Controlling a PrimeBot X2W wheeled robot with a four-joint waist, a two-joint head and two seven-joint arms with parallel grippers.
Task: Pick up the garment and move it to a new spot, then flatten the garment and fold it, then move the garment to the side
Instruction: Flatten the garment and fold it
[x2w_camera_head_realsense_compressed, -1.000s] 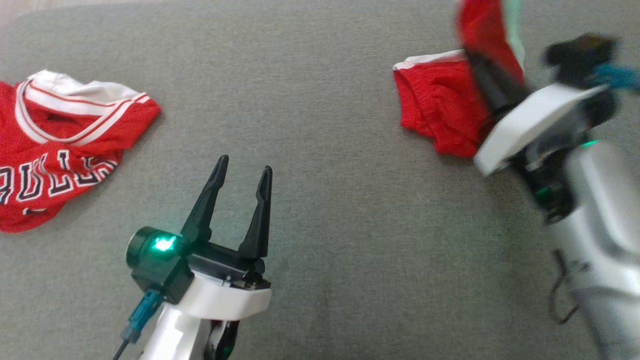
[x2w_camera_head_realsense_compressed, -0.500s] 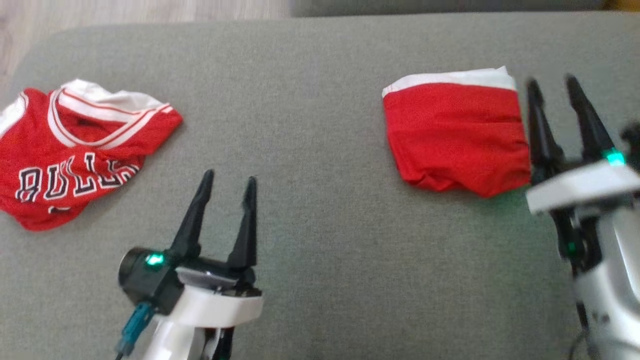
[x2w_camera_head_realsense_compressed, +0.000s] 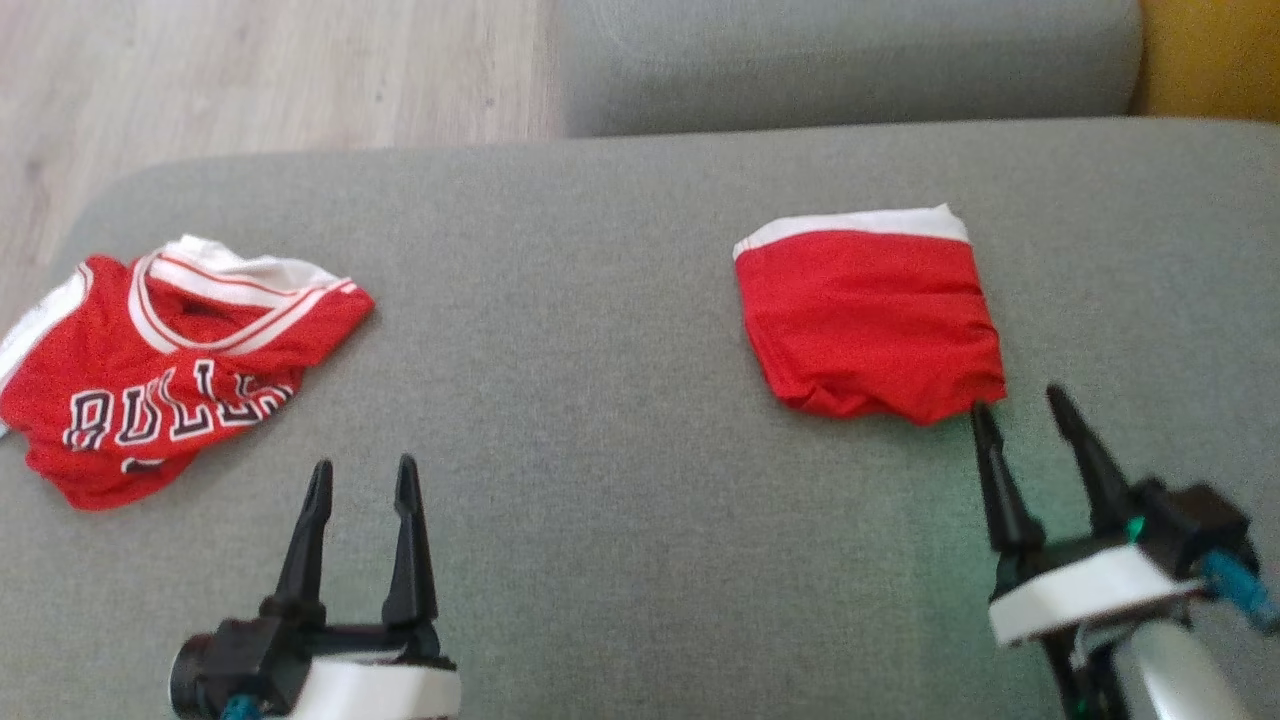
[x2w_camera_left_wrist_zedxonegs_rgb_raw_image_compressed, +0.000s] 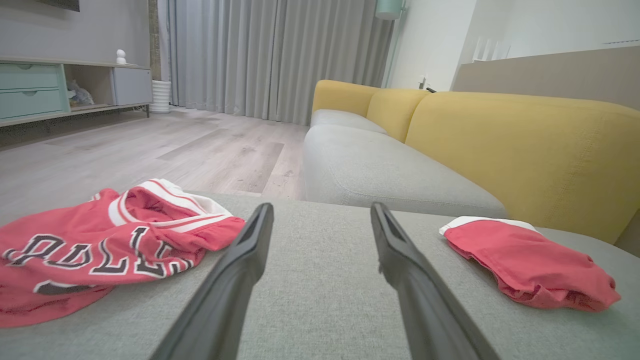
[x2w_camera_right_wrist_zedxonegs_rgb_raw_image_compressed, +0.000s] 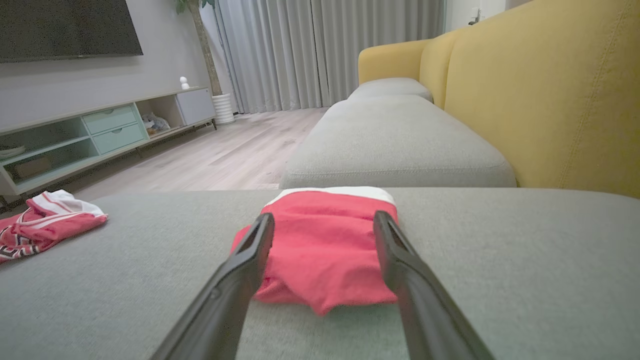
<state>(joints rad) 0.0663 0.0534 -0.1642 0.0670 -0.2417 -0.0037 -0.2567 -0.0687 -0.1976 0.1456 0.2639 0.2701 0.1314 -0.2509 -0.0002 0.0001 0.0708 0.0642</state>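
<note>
A folded red garment (x2w_camera_head_realsense_compressed: 868, 320) with a white band along its far edge lies flat on the grey sofa seat (x2w_camera_head_realsense_compressed: 600, 400), right of centre. It shows too in the left wrist view (x2w_camera_left_wrist_zedxonegs_rgb_raw_image_compressed: 525, 260) and the right wrist view (x2w_camera_right_wrist_zedxonegs_rgb_raw_image_compressed: 322, 245). My right gripper (x2w_camera_head_realsense_compressed: 1018, 405) stands open just in front of its near right corner, apart from the cloth. My left gripper (x2w_camera_head_realsense_compressed: 362, 475) is open over bare cushion at the lower left, nothing between its fingers. In the right wrist view the open fingers (x2w_camera_right_wrist_zedxonegs_rgb_raw_image_compressed: 250, 260) frame the garment.
A crumpled red jersey (x2w_camera_head_realsense_compressed: 160, 370) with dark lettering and white trim lies at the seat's left end, near the edge above the wooden floor (x2w_camera_head_realsense_compressed: 250, 80). A second grey cushion (x2w_camera_head_realsense_compressed: 850, 60) and a yellow backrest (x2w_camera_head_realsense_compressed: 1210, 55) lie beyond.
My right gripper has let go of the red garment, opened and drawn back toward me; the garment now lies flat. The head camera has tilted, shifting the whole picture down.
</note>
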